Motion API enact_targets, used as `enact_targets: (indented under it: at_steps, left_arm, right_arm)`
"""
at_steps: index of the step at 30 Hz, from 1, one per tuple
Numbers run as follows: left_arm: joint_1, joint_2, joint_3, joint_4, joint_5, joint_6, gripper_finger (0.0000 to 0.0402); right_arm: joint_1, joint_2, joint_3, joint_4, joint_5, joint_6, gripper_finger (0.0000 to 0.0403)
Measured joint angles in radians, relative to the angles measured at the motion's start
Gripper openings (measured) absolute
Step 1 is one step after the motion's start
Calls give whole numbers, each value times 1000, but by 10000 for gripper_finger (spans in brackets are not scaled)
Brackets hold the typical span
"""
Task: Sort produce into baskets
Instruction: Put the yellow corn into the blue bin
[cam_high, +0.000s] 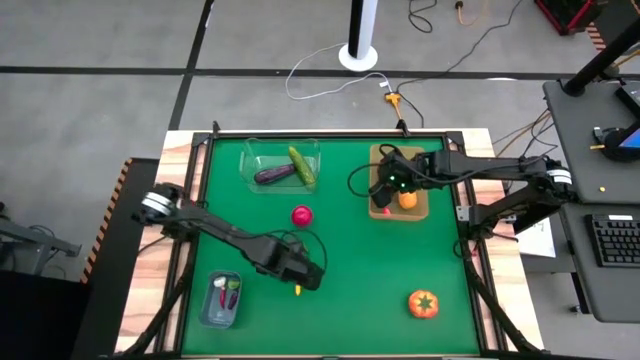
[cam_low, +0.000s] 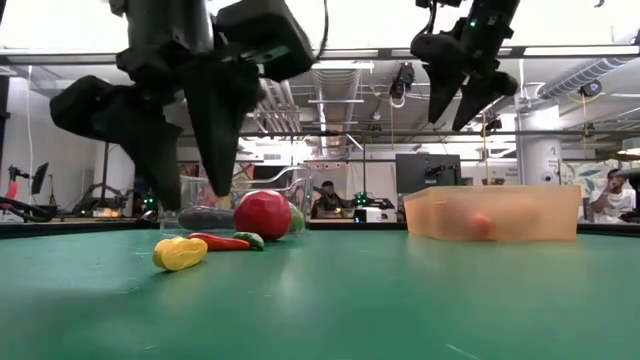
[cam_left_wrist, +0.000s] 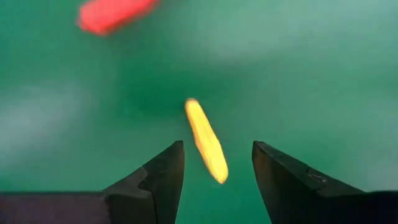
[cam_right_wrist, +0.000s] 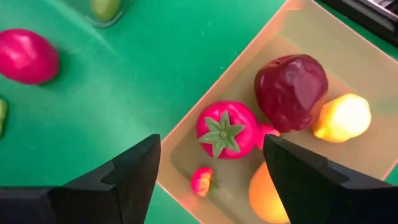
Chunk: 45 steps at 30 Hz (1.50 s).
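A small yellow chilli (cam_left_wrist: 206, 140) lies on the green mat, also seen in the high view (cam_high: 297, 291). My left gripper (cam_left_wrist: 217, 162) is open just above it, a finger on either side, touching nothing. A red chilli (cam_low: 218, 241) lies beside it, and a round red fruit (cam_high: 301, 215) lies farther back. My right gripper (cam_right_wrist: 211, 162) hangs open and empty above the tan tray (cam_high: 423, 207), which holds a pink tomato (cam_right_wrist: 227, 130), a dark red apple (cam_right_wrist: 290, 84), a lemon (cam_right_wrist: 344, 117), an orange (cam_right_wrist: 270, 196) and a tiny strawberry (cam_right_wrist: 202, 180).
The clear tub (cam_high: 250, 160) at the far left holds a purple eggplant (cam_high: 273, 174) and a green cucumber (cam_high: 302, 165). The bluish tub (cam_high: 206, 310) at the near left holds small chillies. An orange tomato (cam_high: 424, 303) lies on the mat at the near right.
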Motion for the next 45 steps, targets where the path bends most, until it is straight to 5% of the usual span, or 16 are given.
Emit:
enact_targets:
  at_steps: [15, 24, 32, 37, 45]
  left_arm:
    - [2, 152, 67, -35, 32, 51, 159]
    - [2, 151, 77, -82, 54, 104, 15]
    - [-47, 2, 313, -482, 167, 219, 12]
    - [-145, -123, 319, -686, 158, 58, 4]
    - [-354, -322, 77, -613, 163, -277, 2]
  right_arm:
    - [-2, -2, 0, 0, -23, -54, 278]
    - [-2, -2, -1, 1, -15, -79, 273]
    - [-2, -2, -1, 5, -22, -96, 276]
    - [-2, -2, -1, 6, -22, -103, 272]
    - [-2, -3, -1, 11, -23, -136, 275]
